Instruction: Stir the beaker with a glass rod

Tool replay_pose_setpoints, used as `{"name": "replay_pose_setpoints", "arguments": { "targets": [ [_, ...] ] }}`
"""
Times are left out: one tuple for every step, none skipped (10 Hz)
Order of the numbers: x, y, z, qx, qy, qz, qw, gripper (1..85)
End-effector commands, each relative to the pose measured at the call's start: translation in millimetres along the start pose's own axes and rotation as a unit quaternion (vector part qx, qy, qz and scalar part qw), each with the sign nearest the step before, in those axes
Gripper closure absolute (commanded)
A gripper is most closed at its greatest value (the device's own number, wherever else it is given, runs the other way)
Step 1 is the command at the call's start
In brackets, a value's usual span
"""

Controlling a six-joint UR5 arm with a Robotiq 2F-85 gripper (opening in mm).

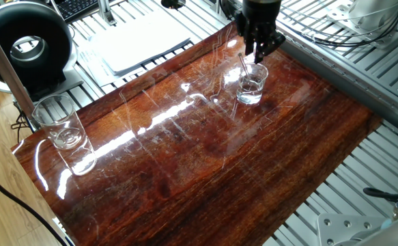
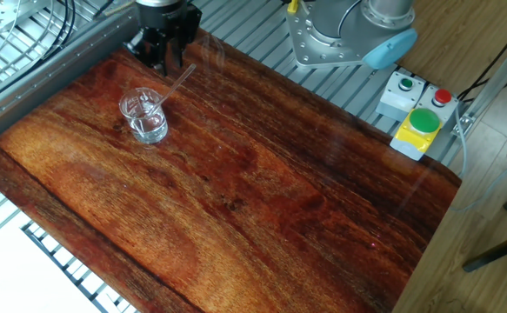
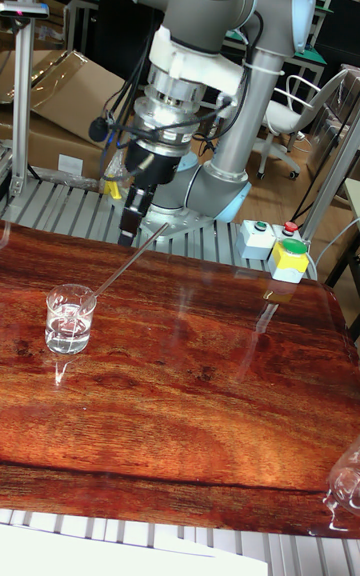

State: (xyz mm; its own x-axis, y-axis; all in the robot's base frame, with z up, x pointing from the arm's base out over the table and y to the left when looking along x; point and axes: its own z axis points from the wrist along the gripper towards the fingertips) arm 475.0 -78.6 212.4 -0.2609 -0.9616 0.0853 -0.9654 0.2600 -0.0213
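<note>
We counted one beaker on the wooden table, and one glass rod leaning in it. There was one larger tumbler at the table's far corner. We saw one robot arm carrying one gripper. Separate button boxes sat by the arm's base, and on them we counted three buttons: one big green, one small red, one small green.
</note>
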Motion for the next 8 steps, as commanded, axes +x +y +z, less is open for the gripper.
{"name": "replay_pose_setpoints", "arguments": {
  "targets": [
    [-0.2, 6.7, -2.9, -0.011, 0.000, 0.153, 0.9882, 51.7],
    [0.4, 11.0, -4.0, -0.018, 0.003, 0.181, 0.9833, 51.7],
    [0.7, 11.8, -5.5, -0.018, 0.004, 0.205, 0.9786, 51.7],
    [-0.2, 11.7, -6.4, -0.018, 0.003, 0.222, 0.9748, 51.7],
    [-2.6, 12.5, -7.1, -0.020, 0.000, 0.247, 0.9688, 51.3],
    [-6.9, 15.7, -7.9, -0.028, -0.006, 0.271, 0.9621, 51.3],
    [-14.0, 20.4, -8.7, -0.040, -0.016, 0.292, 0.9553, 51.3],
    [-15.8, 21.8, -8.7, -0.044, -0.017, 0.300, 0.9529, 51.3]
  ]
}}
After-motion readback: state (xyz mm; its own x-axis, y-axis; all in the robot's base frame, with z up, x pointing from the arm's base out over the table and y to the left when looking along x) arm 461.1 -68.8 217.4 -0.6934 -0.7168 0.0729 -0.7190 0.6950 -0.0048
